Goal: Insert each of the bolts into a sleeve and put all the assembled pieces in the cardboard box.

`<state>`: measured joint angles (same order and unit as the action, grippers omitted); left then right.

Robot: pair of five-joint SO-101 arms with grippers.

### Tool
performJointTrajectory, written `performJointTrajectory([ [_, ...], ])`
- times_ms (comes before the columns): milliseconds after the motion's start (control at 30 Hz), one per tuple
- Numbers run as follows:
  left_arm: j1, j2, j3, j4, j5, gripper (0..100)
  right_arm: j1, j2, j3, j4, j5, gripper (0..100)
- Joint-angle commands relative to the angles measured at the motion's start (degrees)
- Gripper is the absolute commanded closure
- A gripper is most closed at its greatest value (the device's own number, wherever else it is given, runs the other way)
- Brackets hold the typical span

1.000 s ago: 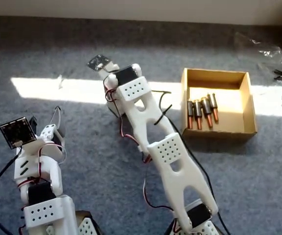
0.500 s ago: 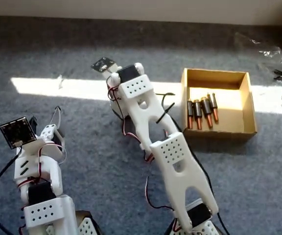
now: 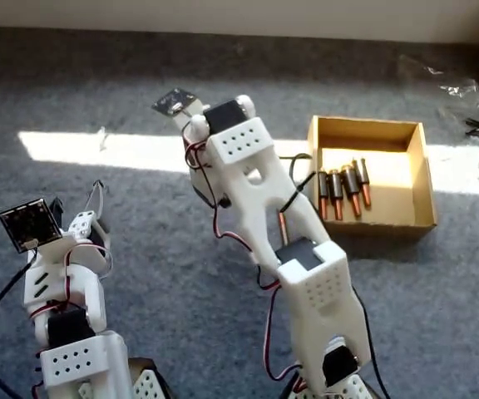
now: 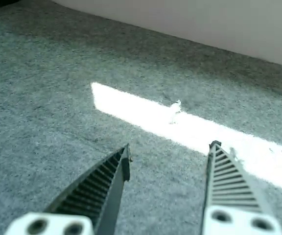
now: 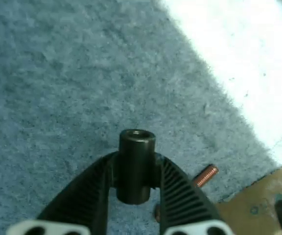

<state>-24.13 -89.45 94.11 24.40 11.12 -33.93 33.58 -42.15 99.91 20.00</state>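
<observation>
One broad grey carpet carries everything. Toward its far right corner sits my open brown cardboard box, with four assembled dark-and-copper pieces lined up by the box's left wall. My left gripper hangs spread apart over bare carpet, idle. My right gripper is clamped on a short dark cylindrical sleeve, bore outward. I judge that it is held this way to receive the thin copper threaded bolt lying near the box's near left corner.

high: overhead, far | wrists: close, left facing forward, right facing down | shared: sunlit carpet
</observation>
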Motion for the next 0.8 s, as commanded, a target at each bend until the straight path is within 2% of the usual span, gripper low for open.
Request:
performJointTrajectory([
  [0,1.1,0.0,-0.3,-1.2,-0.2,76,-0.6,-6.6,0.8,0.9,0.2,99.4],
  [233,1.1,0.0,-0.3,-1.2,-0.2,76,-0.7,-15.5,3.6,1.0,-0.3,99.4],
  [433,1.2,0.0,-0.3,-1.2,-0.2,76,-0.7,-22.3,12.1,0.5,-0.5,99.4],
  [767,2.1,0.0,-0.3,-1.2,-2.0,76,-0.6,-34.9,30.9,-7.4,-0.4,99.4],
])
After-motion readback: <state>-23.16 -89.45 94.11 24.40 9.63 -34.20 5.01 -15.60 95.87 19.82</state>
